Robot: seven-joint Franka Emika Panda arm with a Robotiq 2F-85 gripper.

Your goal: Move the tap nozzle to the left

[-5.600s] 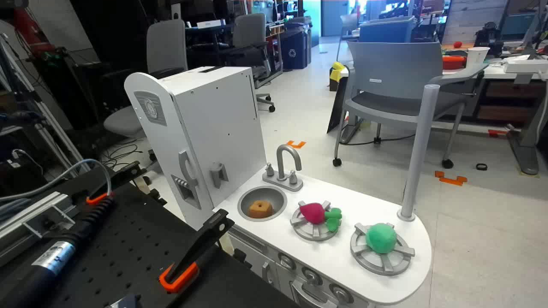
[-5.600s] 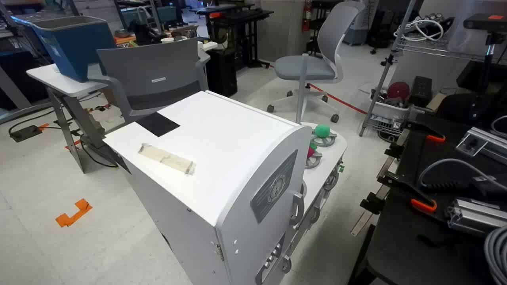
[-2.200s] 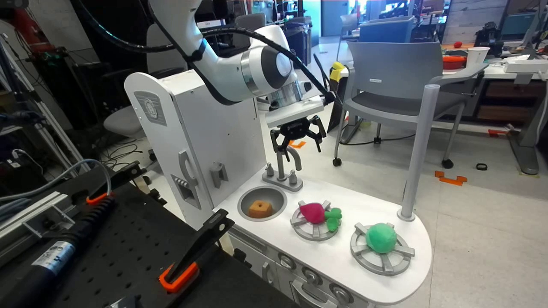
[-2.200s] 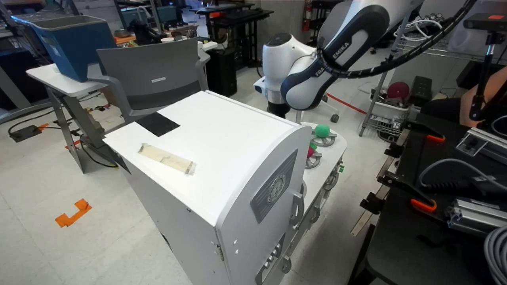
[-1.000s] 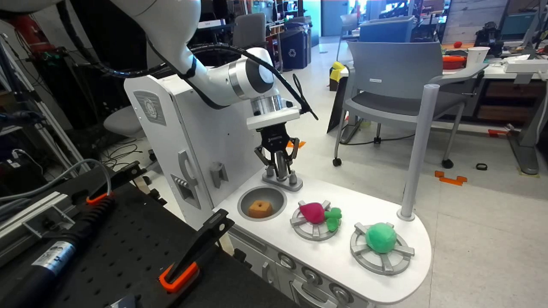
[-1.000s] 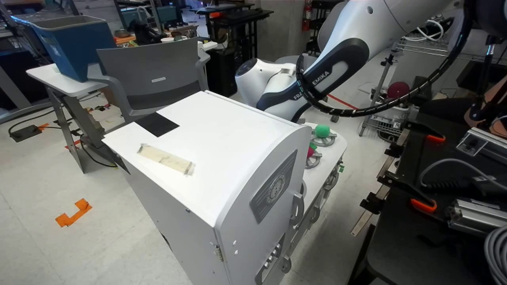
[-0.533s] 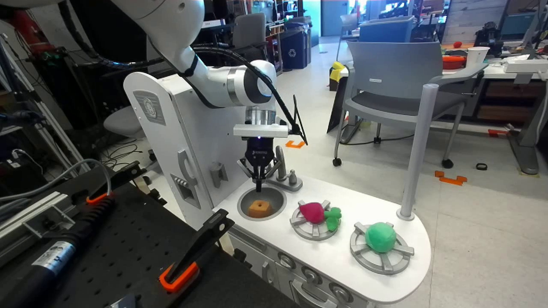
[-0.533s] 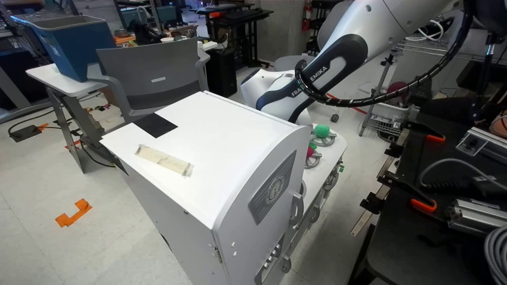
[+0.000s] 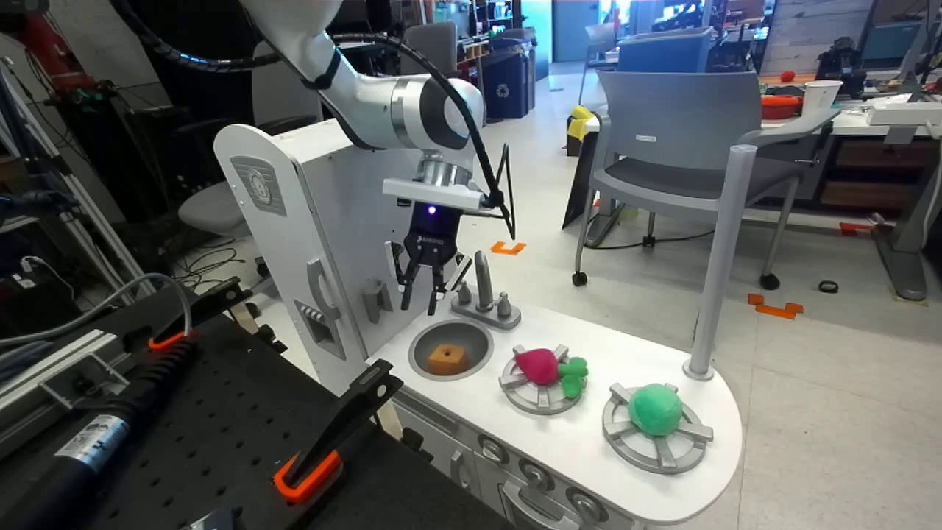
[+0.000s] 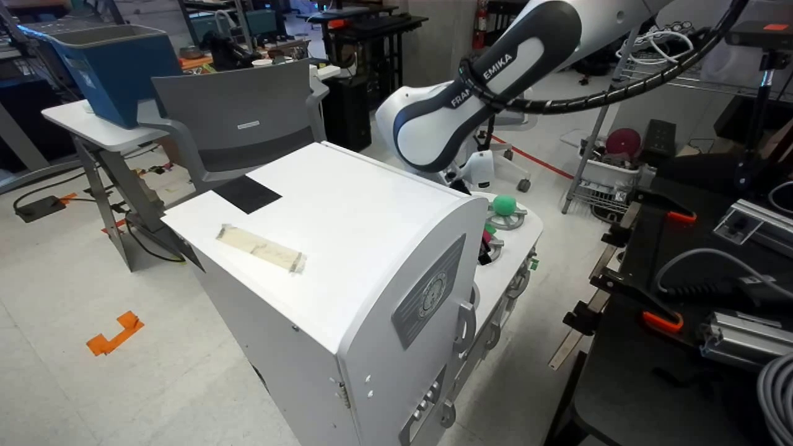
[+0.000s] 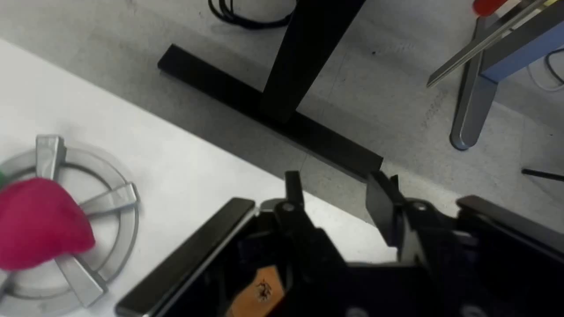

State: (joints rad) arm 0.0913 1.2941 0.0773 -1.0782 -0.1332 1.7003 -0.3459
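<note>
Up, left and tilted with the claw (image 9: 419, 305) since half a second ago, from over the far rim of the sink bowl (image 9: 475, 342), and spread from narrow to moderately wide. Holding nothing! See the gap between the fingertips (image 11: 381, 206) in the wrist view. Find the tap nozzle (image 9: 483, 281) just right of the claw, by the far edge of the desk (image 9: 589, 342): curving right in earlier frames, showing no hook on that side now. Cannot tell whether pointing near or far. Probably turned at least partway. For any more, cross over first and press left from the right of the tap nozzle, slow and level, close to the free end, above both tap handles (image 9: 504, 306). Otherwise rise straight clear, without brushing the toy fridge (image 9: 346, 235) on the left.
</note>
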